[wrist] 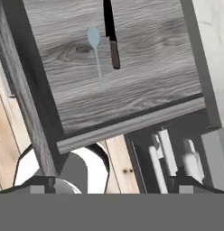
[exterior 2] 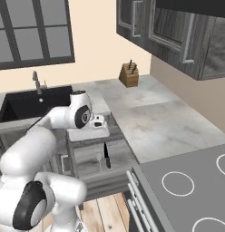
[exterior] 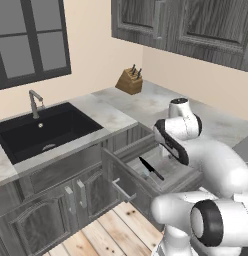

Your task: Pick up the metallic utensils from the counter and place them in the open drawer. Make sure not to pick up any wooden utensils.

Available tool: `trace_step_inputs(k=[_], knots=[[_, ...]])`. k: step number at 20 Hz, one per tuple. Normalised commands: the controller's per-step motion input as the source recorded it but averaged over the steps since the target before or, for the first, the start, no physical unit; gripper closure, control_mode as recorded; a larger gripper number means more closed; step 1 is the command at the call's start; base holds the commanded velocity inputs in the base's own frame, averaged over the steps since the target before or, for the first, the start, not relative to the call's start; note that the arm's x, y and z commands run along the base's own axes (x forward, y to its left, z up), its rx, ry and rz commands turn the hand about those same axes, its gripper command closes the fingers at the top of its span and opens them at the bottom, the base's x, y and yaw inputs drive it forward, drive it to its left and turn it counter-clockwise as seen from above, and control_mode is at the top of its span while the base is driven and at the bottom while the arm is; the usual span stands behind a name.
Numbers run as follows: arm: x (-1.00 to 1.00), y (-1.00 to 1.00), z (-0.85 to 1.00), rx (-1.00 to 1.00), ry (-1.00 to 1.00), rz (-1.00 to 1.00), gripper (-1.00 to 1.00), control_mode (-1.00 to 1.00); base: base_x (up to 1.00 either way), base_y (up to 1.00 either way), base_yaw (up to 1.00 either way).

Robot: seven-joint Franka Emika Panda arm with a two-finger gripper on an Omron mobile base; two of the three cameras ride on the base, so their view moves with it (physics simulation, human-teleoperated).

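Knife (wrist: 111, 36) and spoon (wrist: 95, 56) lie upper centre in the drawer (wrist: 132, 90); jaws spread wide, empty. Best lift straight up clear of its rim.

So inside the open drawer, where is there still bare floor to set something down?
In the open drawer, the knife and spoon lie close together near the middle. Bare floor remains between the knife and the counter side wall, and between both utensils and the front panel.

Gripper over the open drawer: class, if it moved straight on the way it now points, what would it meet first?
Probably the pale wood-grain floor of the open drawer, near the spoon and knife lying there. The gripper is open and holds nothing; depth is uncertain.
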Motion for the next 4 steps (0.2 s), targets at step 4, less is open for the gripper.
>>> trace_step_inputs(k=[4], knots=[[-0.76, 0.37, 1.00, 0.00, -0.19, -0.08, -1.00, -1.00, 0.00, 0.00, 0.00]])
